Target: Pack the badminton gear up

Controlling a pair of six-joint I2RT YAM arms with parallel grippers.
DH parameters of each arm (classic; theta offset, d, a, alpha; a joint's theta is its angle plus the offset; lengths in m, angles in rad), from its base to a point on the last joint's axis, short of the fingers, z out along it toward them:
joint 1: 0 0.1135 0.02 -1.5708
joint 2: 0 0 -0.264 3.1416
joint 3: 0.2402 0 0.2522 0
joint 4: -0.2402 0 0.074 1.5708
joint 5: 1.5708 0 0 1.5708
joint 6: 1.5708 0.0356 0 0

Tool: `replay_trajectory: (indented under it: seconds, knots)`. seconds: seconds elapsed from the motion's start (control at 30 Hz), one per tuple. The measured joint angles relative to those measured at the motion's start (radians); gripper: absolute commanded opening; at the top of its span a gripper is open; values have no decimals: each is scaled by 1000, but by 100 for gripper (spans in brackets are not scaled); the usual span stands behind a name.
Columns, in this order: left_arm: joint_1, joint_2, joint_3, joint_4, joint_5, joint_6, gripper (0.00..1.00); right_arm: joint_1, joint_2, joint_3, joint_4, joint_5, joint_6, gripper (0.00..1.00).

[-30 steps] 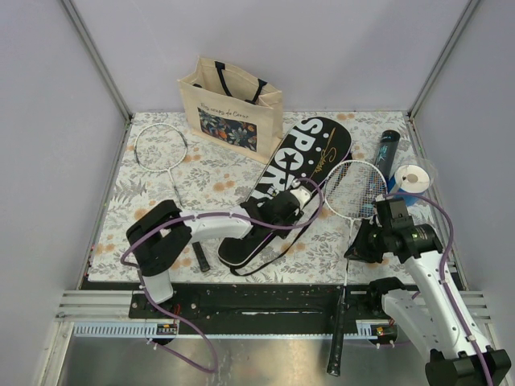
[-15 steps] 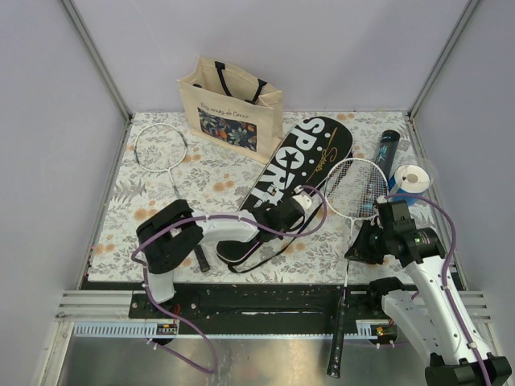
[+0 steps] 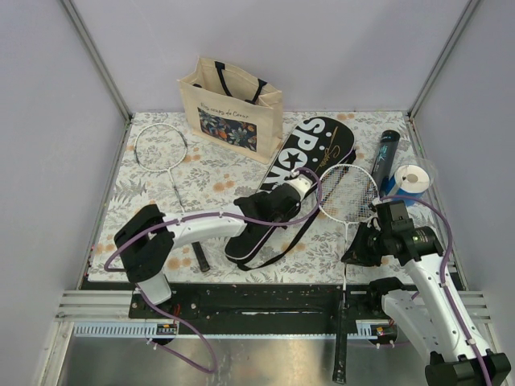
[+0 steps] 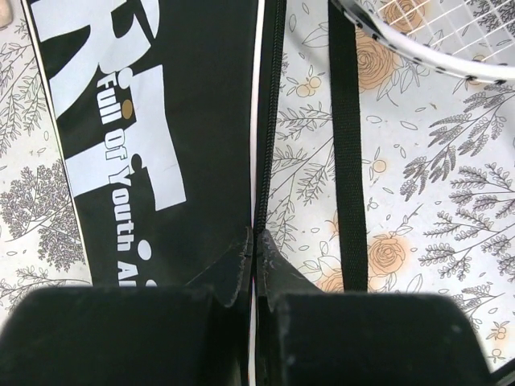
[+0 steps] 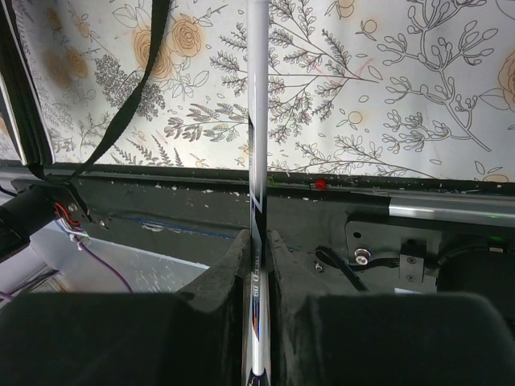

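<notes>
The black racket cover (image 3: 310,157) lettered "SPORT" lies slanted on the floral mat. My left gripper (image 3: 296,191) is shut on the cover's zip edge (image 4: 256,233), with the lettered cover face (image 4: 161,121) to its left. My right gripper (image 3: 358,245) is shut on the thin shaft (image 5: 257,104) of a white racket. That racket's head (image 3: 348,191) lies beside the cover, and its black handle (image 3: 339,354) hangs past the table's near edge. A second racket (image 3: 161,147) lies at the far left. The long black tube (image 3: 385,153) lies at the far right.
A beige tote bag (image 3: 233,100) with a floral print stands at the back, touching the cover's top. A blue-and-white roll (image 3: 413,178) sits by the right wall. The cover's black strap (image 4: 346,161) loops on the mat between the cover and the white racket.
My left gripper closed on the cover's zip edge and rose a little. The right gripper kept its grip while the racket shifted slightly left.
</notes>
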Motion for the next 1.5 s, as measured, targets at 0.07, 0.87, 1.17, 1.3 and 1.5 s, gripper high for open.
replay_trajectory:
  seconds: [0.07,0.87,1.17,1.3,1.5]
  knots:
    - [3,0,16,-20,8,-6,0,0,0,0,0,-5,-2,0]
    - [23,130,8,-19,76,14,0,0,-6,0,0,-10,-4,0]
    - [25,140,8,-18,89,19,0,0,-5,0,0,-10,-4,0]
    - [25,140,6,-13,91,27,0,0,-4,0,0,-10,-4,0]
    - [25,140,-22,14,91,27,0,0,-4,0,2,-10,-4,0]
